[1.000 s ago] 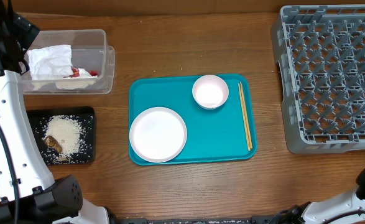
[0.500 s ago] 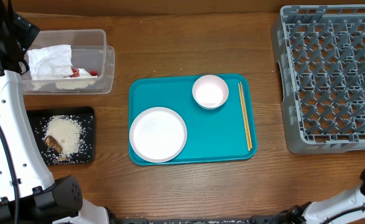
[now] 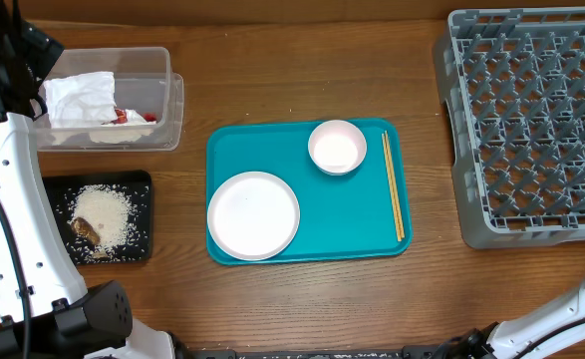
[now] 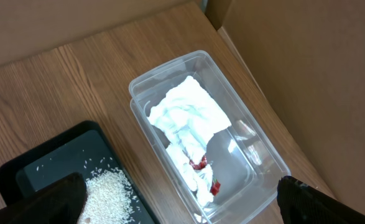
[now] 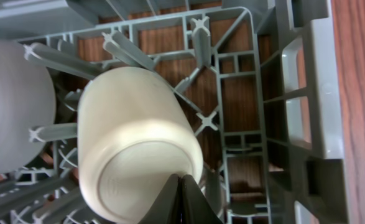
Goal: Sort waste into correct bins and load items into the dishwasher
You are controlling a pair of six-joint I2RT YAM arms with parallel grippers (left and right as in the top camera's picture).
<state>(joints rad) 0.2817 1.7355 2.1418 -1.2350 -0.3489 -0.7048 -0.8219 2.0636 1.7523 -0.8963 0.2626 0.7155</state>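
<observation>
Low in the right wrist view, the right tool is closed over the cup in the rack; left tool wide.

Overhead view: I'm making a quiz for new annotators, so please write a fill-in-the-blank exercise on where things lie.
1. The crumpled napkin lies in the clear ____.
2. The ____ and the brown food scrap lie in the black tray.
3. The chopsticks lie on the teal tray, between the small bowl and the grey ____.
4. The largest white dish on the teal tray is the round ____.
Missing words: tub; rice; dish rack; plate.
</observation>
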